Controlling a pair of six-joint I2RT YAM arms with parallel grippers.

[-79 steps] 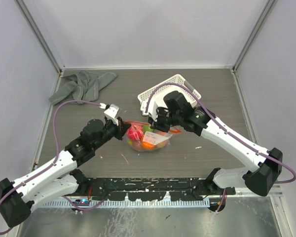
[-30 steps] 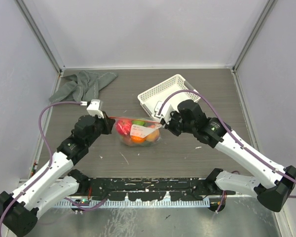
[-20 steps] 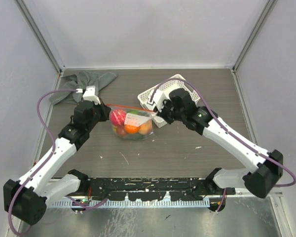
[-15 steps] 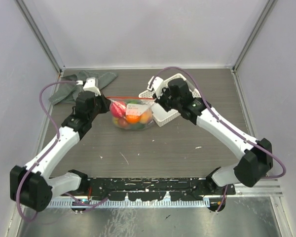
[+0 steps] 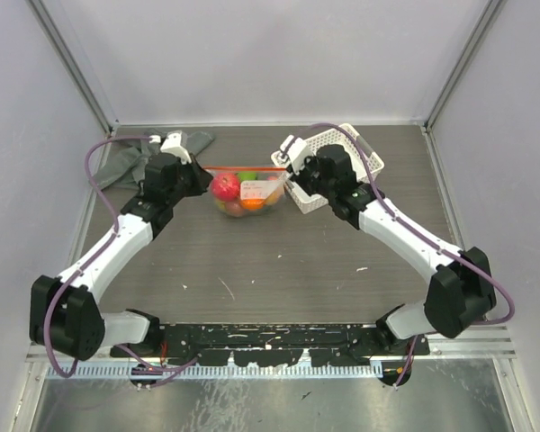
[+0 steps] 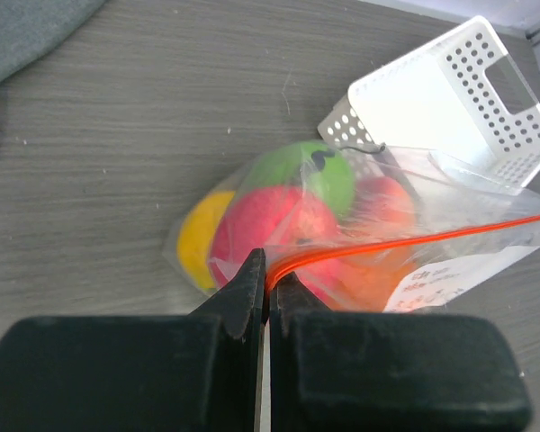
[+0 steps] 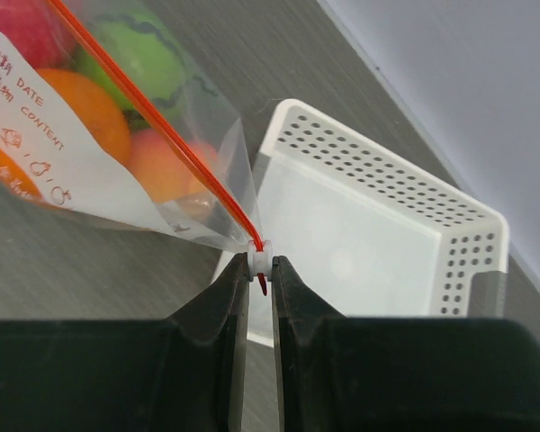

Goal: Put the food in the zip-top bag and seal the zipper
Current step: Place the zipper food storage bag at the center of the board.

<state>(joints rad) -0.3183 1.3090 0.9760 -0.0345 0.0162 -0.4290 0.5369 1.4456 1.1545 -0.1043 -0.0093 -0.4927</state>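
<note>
The clear zip-top bag (image 5: 248, 193) hangs stretched between both grippers over the far middle of the table. Inside it lies the food: a red fruit (image 6: 261, 229), a green one (image 6: 319, 175), a yellow one (image 6: 198, 243) and an orange one (image 7: 90, 112). The orange-red zipper (image 5: 243, 168) runs taut along the bag's top. My left gripper (image 6: 268, 270) is shut on the zipper's left end. My right gripper (image 7: 261, 266) is shut on the small white slider (image 7: 261, 258) at the zipper's right end. The strip looks like one closed line along its length.
A white lattice basket (image 5: 344, 162) stands right behind the right gripper, touching the bag's right corner. A grey cloth (image 5: 124, 164) lies crumpled at the far left, just beyond the left wrist. Walls close in the table on three sides.
Both arms have carried the filled bag from the table's middle toward the far side, keeping it stretched. The basket has shifted right and back. Both grips are unchanged.
</note>
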